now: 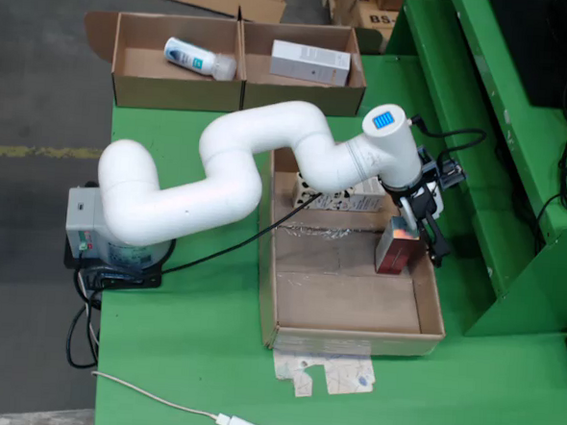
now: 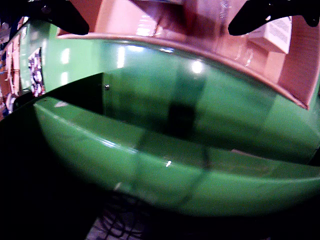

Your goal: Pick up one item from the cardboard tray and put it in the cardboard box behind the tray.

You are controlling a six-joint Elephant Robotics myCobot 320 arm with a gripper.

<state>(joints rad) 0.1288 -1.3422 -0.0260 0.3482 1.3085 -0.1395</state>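
On the green table (image 1: 188, 361) sits our big landmark, the open cardboard tray (image 1: 350, 313). We see the white arm (image 1: 238, 176) bend over the tray's back part, with its gripper (image 1: 419, 224) down at the tray's right wall. Behind the tray stands the cardboard box (image 1: 238, 92) with two rooms: a white bottle (image 1: 199, 58) lies in the left room and a white carton (image 1: 310, 62) in the right one, as the still view shows them.

Inside the tray, by its right wall, stands a small red box (image 1: 397, 248). It is upright and right under the gripper. A white patterned box (image 1: 347, 195) lies at the tray's back, partly hidden by the arm.

The dark fingers look set around the red box's top, but we cannot tell if they squeeze it. The riding view is blurry and does not help.

We think the red box is light, stiff card with smooth sides. Holding its two flat sides near the top should work. A hard squeeze could dent it.
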